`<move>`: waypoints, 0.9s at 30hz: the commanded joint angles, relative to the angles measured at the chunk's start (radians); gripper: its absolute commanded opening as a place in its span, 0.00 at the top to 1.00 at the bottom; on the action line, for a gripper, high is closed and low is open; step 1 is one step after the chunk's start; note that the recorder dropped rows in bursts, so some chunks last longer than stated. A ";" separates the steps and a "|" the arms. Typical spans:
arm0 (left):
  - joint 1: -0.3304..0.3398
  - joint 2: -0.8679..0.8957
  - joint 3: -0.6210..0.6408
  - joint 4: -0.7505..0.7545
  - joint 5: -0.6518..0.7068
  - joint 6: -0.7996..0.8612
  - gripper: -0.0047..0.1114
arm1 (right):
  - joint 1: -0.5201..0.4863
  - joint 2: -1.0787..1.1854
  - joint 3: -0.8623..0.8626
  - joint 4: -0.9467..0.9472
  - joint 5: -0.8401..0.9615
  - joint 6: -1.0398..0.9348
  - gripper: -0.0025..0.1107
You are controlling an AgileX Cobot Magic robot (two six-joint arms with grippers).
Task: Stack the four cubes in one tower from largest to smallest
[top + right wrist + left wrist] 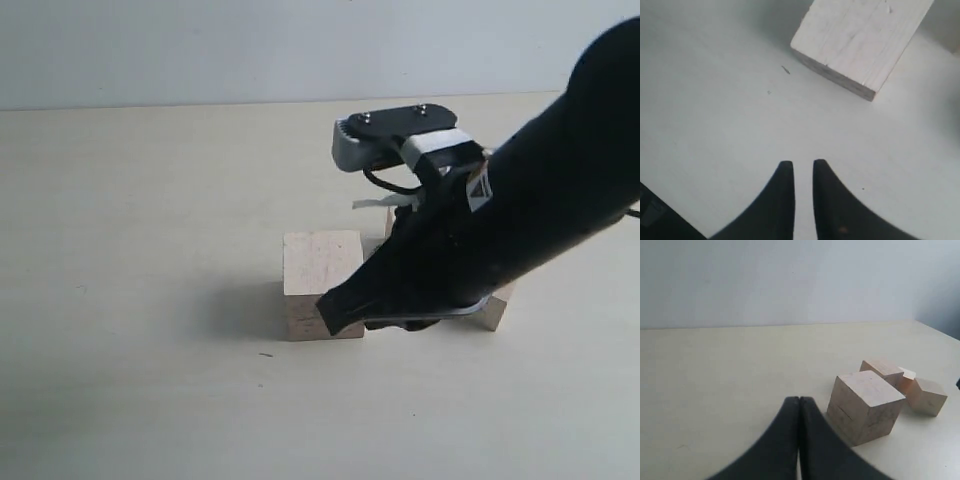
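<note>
The largest cube [322,285] stands on the table near the middle. In the left wrist view this largest cube [867,405] has three smaller cubes close behind it: a medium cube [882,371], a small cube [906,375] and another cube [927,396]. All are on the table, none stacked. My right gripper [335,312] reaches low across, its tips by the largest cube's lower right corner. Only one cube's corner [495,310] peeks out under the arm. The right gripper [803,164] has its jaws a narrow gap apart with nothing between them, and a pale cube [860,40] lies ahead. My left gripper [799,400] is shut and empty, short of the largest cube.
The pale table [150,200] runs back to a plain wall. My right arm's dark bulk [540,210] covers the table's right side and most of the smaller cubes in the exterior view. The left arm does not show there.
</note>
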 commanded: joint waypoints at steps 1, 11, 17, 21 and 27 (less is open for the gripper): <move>0.003 -0.007 0.003 -0.002 -0.003 0.003 0.96 | 0.019 0.013 0.053 0.038 -0.087 -0.009 0.97; 0.003 -0.007 0.003 -0.002 -0.003 0.003 0.96 | 0.019 0.180 0.047 0.101 -0.205 -0.106 0.97; 0.003 -0.007 0.003 -0.002 -0.003 0.003 0.96 | 0.019 0.253 0.006 0.080 -0.230 -0.108 0.97; 0.003 -0.007 0.003 -0.002 -0.003 0.003 0.96 | 0.014 0.303 -0.038 0.069 -0.235 -0.129 0.97; 0.003 -0.007 0.003 -0.002 -0.003 0.003 0.96 | -0.043 0.410 -0.153 0.051 -0.220 -0.129 0.97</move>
